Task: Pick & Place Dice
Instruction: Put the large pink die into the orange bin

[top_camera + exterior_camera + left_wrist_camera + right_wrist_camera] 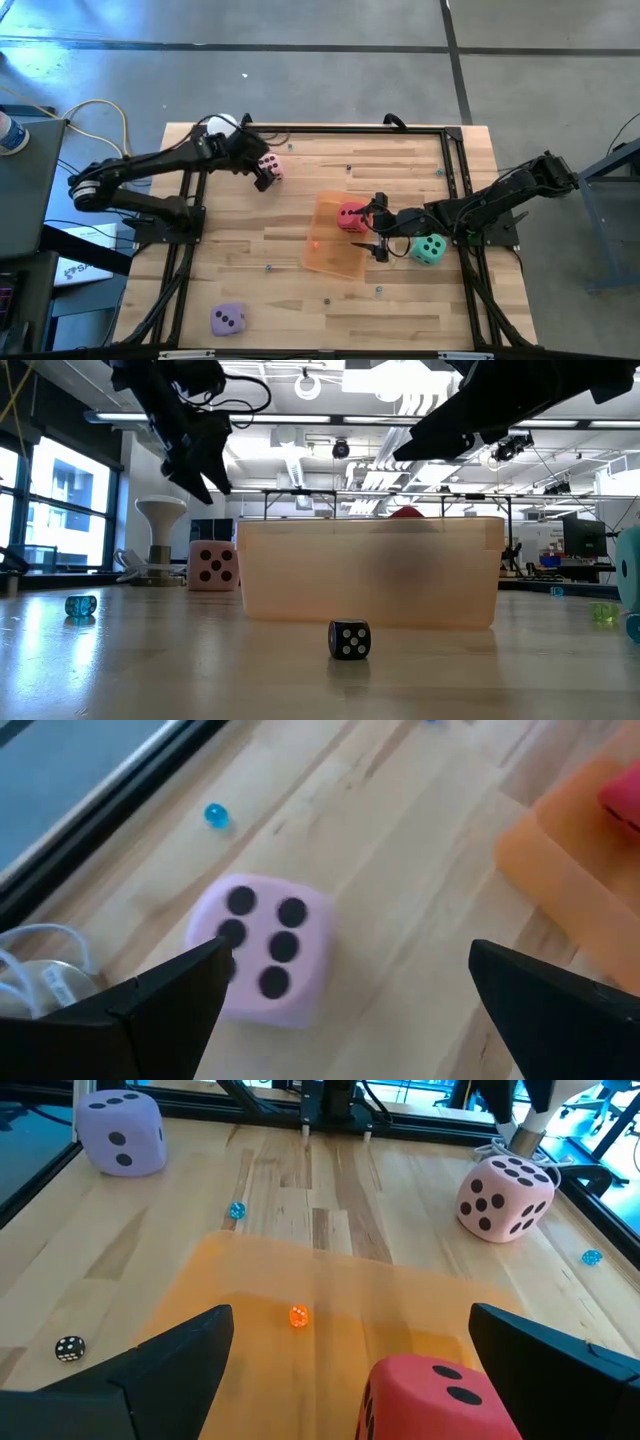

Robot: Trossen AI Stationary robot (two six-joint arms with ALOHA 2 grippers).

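Landmark: orange tray [330, 255]. Red die [351, 216] sits in it, at the right gripper's [378, 228] side, fingers spread wide well above it and holding nothing. Risk — a finger catches the die and tips it out. Left gripper [266, 172] hovers over pink die [271, 165], well away from the tray, fingers wide; an off-centre close could squirt it along the bench [270, 300].

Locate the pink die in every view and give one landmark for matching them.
High view: pink die near the table's far edge, at the left gripper.
Low view: left of centre, behind and beside the orange tray.
Left wrist view: centre-left, just ahead of the open fingers.
Right wrist view: upper right, beyond the tray.
Shared landmark: the orange tray.
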